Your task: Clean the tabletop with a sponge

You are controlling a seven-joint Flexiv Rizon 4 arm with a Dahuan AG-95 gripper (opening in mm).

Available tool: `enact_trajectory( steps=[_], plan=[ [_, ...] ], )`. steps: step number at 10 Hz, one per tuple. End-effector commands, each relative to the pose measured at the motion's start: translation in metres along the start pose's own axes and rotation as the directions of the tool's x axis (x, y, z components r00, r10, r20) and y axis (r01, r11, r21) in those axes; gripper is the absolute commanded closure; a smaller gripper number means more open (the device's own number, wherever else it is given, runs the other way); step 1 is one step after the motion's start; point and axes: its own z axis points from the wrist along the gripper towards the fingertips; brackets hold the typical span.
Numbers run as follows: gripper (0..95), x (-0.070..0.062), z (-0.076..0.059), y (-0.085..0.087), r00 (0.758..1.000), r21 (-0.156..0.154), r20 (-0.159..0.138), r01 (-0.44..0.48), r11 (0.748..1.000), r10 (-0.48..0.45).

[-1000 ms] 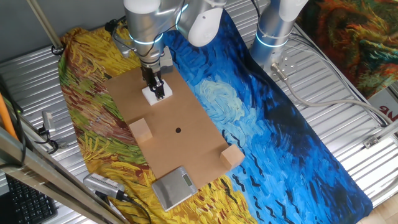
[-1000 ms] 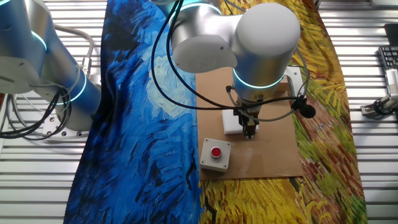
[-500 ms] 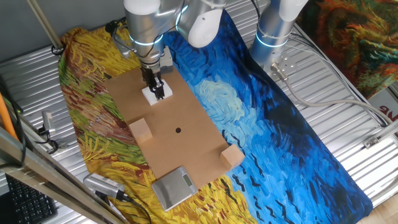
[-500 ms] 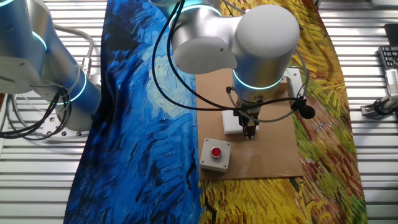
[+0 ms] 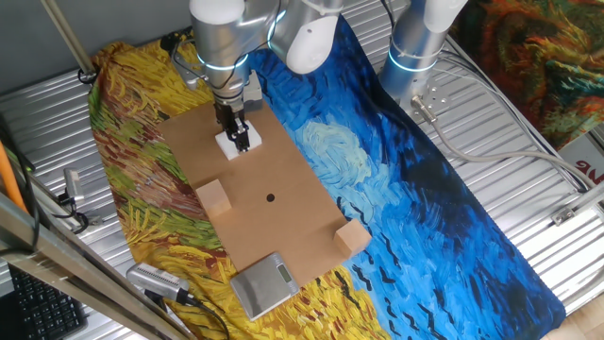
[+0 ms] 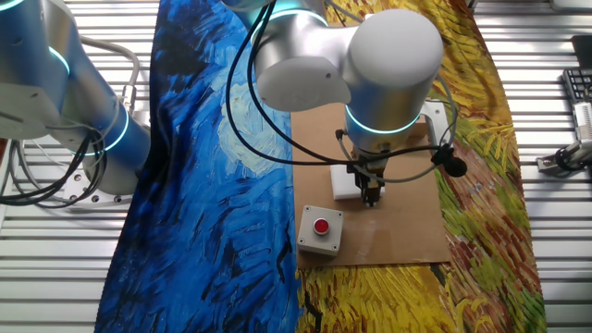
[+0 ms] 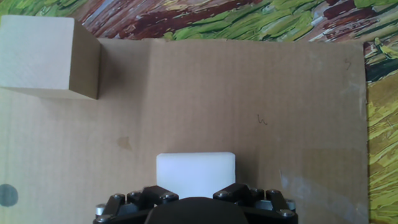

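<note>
Hand view: the sponge (image 7: 195,174) is seen right at the bottom edge, tucked between the dark tool (image 7: 196,202) parts, with brown tabletop (image 7: 249,93) stretching out ahead.
Tool state: it looks still open over the sponge, one finger on each side, though the actual pad gap is hidden under the housing, so that's taken as a judgement.
Sponge spot: sat flat on the tabletop near one short end, as shown in one fixed view at (image 5: 236,142) under the tool (image 5: 238,132), and in the other fixed view at (image 6: 347,181) just beside the tool (image 6: 370,190).
Sponge handling: white foam, so it's expected to be light and squishy. Not fragile, not slippery. Too hard a squeeze would probably just fold it up, too light and it could get dragged out during a wipe.
Where to grab: opposite side faces, low on the block, so the bottom face stays flat on the board. It doesn't seem to be held yet.
Mid distance: a tan cube (image 7: 46,57) is sat on the tabletop up ahead to the left in the hand view, well apart from the sponge. A dark dot (image 5: 270,197) can be made out near the board's middle.
Further out: a second tan cube (image 5: 352,236) and a grey scale (image 5: 263,282) are parked at the far end of the board.
Underneath: blue-and-yellow painted cloth (image 5: 396,189) is spread beneath it all.
Other side: a small box with a red button (image 6: 320,228) is sat on the board corner near the tool.
</note>
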Motion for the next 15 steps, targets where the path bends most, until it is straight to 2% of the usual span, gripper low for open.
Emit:
enact_trajectory(
  steps=[1, 7, 9, 10, 11, 15],
  plan=[
    [38.0, 0.0, -0.0001, 0.0001, 1.0, -0.001, 0.003, 0.0, 1.0, 0.0],
    [38.0, 0.0, -0.0001, 0.0001, 1.0, -0.002, 0.005, -0.003, 1.0, 0.003],
    [76.0, 0.0, -0.0001, 0.0001, 1.0, -0.002, 0.006, -0.006, 1.0, 0.006],
    [76.0, 0.0, -0.0002, 0.0001, 1.0, -0.003, 0.007, -0.01, 1.0, 0.01],
    [95.0, 0.0, -0.0002, 0.0001, 1.0, -0.007, 0.007, -0.015, 1.0, 0.015],
    [95.0, -0.0003, -0.0032, -0.0001, 1.0, -0.02, 0.005, -0.027, 0.999, 0.027]
  ],
)
